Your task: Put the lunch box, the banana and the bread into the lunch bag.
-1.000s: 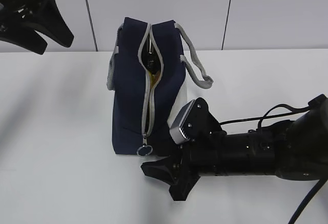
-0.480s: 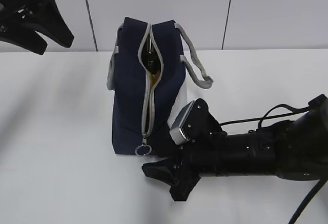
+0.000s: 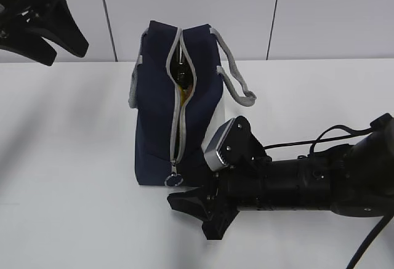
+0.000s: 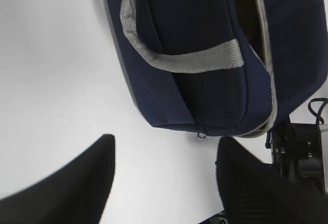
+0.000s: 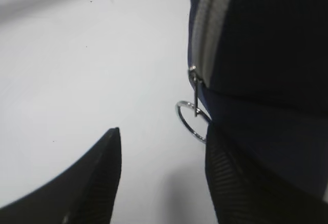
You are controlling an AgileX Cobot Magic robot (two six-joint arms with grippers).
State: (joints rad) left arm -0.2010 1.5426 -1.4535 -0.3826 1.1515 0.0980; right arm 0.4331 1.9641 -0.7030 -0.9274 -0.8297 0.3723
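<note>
Right end effector (image 3: 196,210) nearly still | both apart | lunch bag (image 3: 161,106) navy, part-unzipped

A plain white table (image 3: 74,158) carries the navy lunch bag (image 3: 157,115), which stands directly on it with its grey zipper (image 3: 177,127) facing the camera.

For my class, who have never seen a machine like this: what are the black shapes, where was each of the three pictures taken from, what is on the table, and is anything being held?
This is a robot with two arms, each ending in a two-fingered gripper. One picture looks across the white table; the other two come from cameras on the arms' wrists. A navy lunch bag lies on the table, its zipper partly open. The right gripper sits open by the zipper's ring pull, one finger very close to it, without gripping it. The left gripper hangs open above the table. Nothing is held.
</note>
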